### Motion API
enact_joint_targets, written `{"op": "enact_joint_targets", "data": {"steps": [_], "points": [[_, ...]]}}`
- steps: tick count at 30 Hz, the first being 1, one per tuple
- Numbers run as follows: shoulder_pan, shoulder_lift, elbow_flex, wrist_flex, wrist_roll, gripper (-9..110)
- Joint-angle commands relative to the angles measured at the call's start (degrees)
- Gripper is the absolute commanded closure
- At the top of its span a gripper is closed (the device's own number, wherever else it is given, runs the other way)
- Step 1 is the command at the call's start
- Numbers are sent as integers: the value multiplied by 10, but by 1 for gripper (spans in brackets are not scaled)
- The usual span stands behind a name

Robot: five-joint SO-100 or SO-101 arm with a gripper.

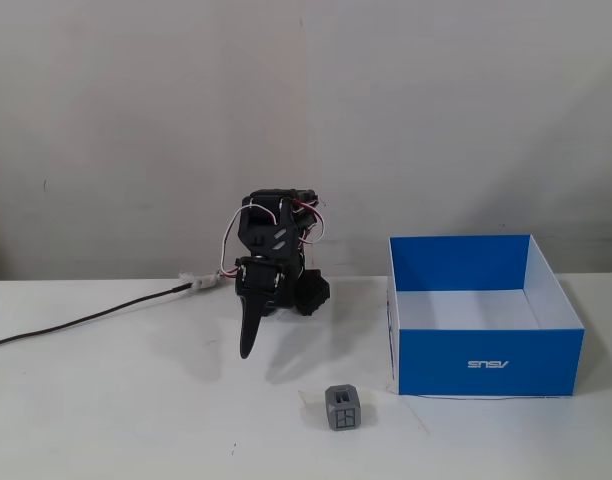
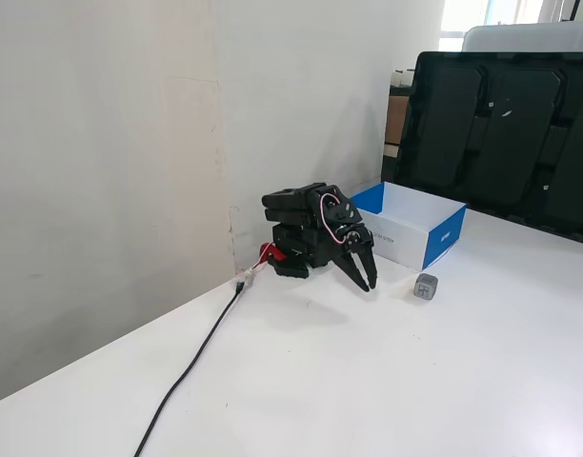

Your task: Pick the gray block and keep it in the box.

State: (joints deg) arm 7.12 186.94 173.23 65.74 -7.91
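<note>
- The gray block, a small plastic cube with recessed cutouts, sits on the smooth white table just beside the box's front corner.
- The box is square blue cardboard, white inside.
- The black gripper hangs folded, fingers slightly apart, holding nothing.

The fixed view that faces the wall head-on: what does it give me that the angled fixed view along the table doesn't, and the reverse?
Only the head-on view shows the upside-down ASUS lettering on the box's front.

Only the angled view shows the large dark monitor behind the box, and the gripper side-on with its fingers slightly apart.

Both show the folded arm, its cable across the table, the gray block lying on the table just outside the blue box, and the gripper holding nothing.
</note>
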Motion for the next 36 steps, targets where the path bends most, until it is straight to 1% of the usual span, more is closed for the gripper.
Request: {"op": "enact_joint_targets", "data": {"steps": [1, 27, 29, 31, 33, 36], "points": [[3, 95, 4, 0, 0, 101], [3, 95, 4, 0, 0, 101], [-41, 95, 4, -2, -13, 101], [-40, 95, 4, -2, -13, 101], [-63, 95, 4, -4, -13, 101], [-61, 95, 4, -4, -13, 101]]}}
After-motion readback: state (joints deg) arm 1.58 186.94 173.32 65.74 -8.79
